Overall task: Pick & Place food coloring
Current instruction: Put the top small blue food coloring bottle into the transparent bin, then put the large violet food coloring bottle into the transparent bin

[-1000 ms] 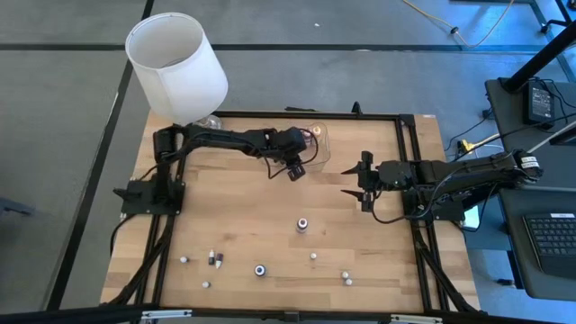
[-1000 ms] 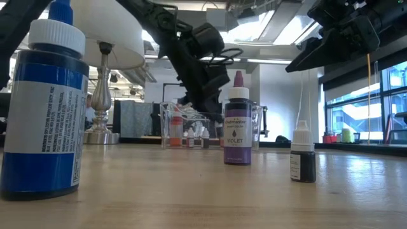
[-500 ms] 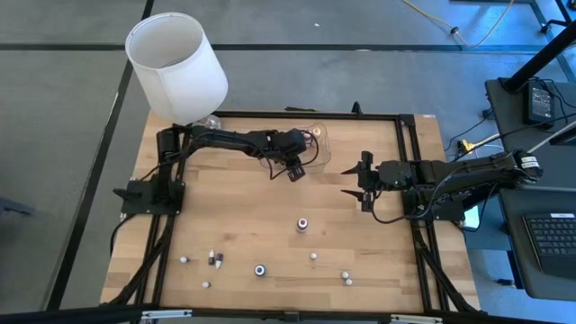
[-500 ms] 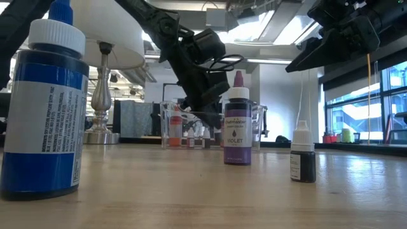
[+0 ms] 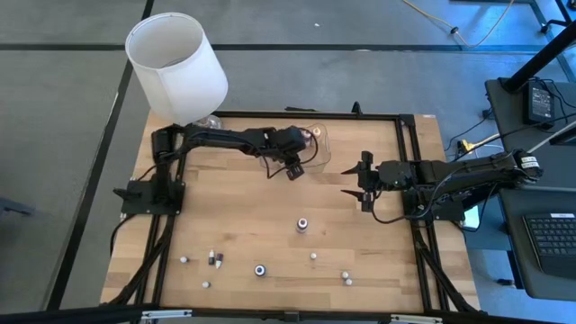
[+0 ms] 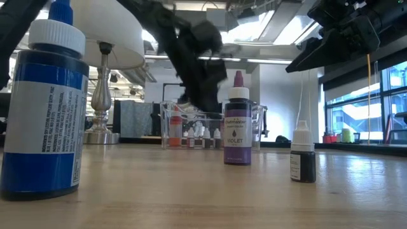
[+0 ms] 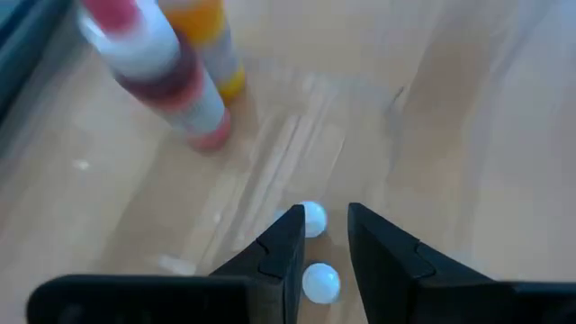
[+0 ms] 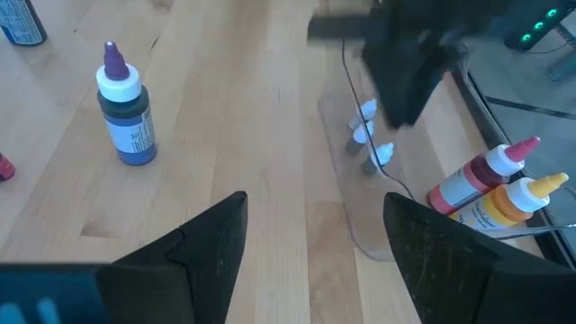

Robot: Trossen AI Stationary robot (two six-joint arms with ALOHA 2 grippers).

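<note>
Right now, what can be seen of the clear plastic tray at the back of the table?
The clear plastic tray is shallow and see-through, lying flat on the wooden table at its far edge, near the lamp. A red bottle and an orange bottle stand in it, with three tiny white-capped bottles in a row. The left gripper, slightly open, hovers over two of those caps.
</note>
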